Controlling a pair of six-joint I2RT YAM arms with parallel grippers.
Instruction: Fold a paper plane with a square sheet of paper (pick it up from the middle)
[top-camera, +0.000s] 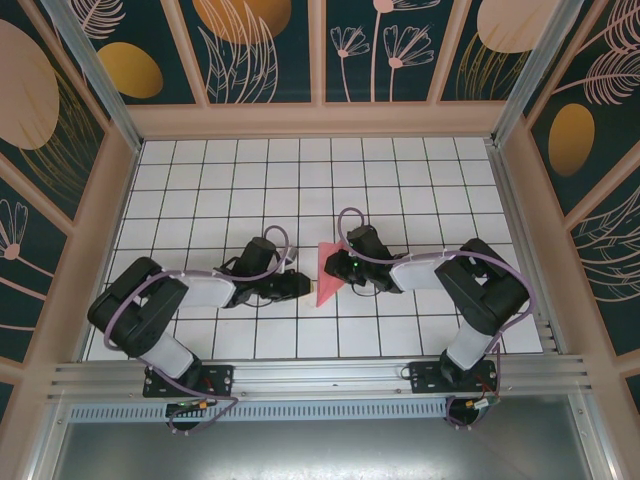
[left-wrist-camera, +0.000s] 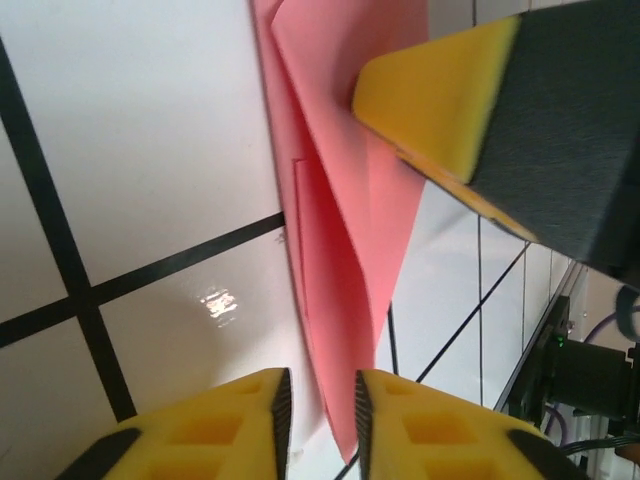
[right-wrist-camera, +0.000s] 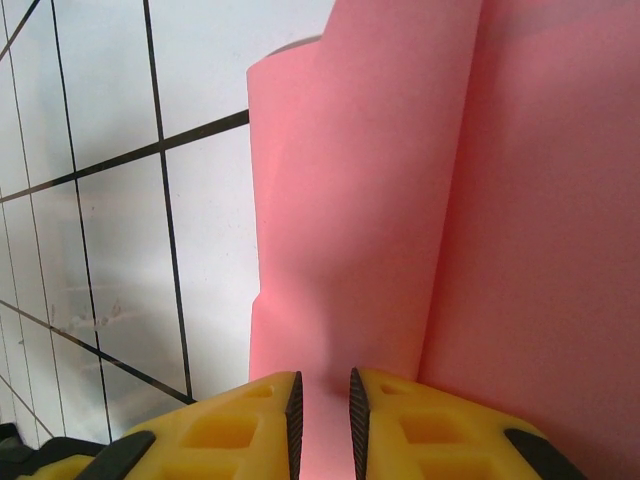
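Note:
The square sheet of paper (top-camera: 328, 278) lies on the white grid table, folded into a slim pink paper plane shape with its sharp tip toward the near edge. In the left wrist view the folded pink paper (left-wrist-camera: 340, 200) runs down to a point between my left gripper's jaws. My left gripper (top-camera: 303, 286) (left-wrist-camera: 322, 385) stands slightly open, with a gap showing beside the tip. My right gripper (top-camera: 333, 266) (right-wrist-camera: 322, 385) rests on the paper (right-wrist-camera: 400, 200) from the right, jaws a little apart with the flat pink layers showing below the gap. One of its fingers (left-wrist-camera: 430, 95) lies on the paper's upper fold.
The white grid table (top-camera: 300, 180) is boxed in by patterned walls (top-camera: 270, 50) at the back and both sides. An aluminium rail (top-camera: 320, 372) runs along the near edge by the arm bases. Both arms reach in low toward the table's middle.

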